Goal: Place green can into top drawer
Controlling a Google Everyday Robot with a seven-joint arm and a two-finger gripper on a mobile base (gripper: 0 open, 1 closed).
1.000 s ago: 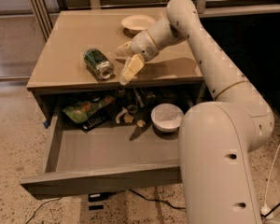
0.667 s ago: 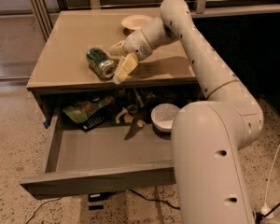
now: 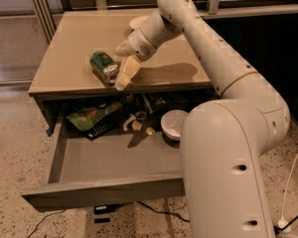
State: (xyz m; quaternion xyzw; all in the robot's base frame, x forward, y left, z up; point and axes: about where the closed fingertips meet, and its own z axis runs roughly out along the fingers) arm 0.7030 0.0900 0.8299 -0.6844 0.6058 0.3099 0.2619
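We see the green can (image 3: pixel 103 66) lying on its side near the front edge of the counter (image 3: pixel 74 33). Our gripper (image 3: pixel 120 67) is at its silver end, jaws spread and not clamped. The top drawer (image 3: pixel 109 165) stands open below that edge. A glancing close could roll the can off the counter.

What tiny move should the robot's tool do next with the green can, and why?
Probably nudge the tool toward the green can so its open fingers sit on both sides of it, ready to close. The can lies on its side on the cabinet top, right beside the tool and not gripped, and the top drawer below is already pulled out.
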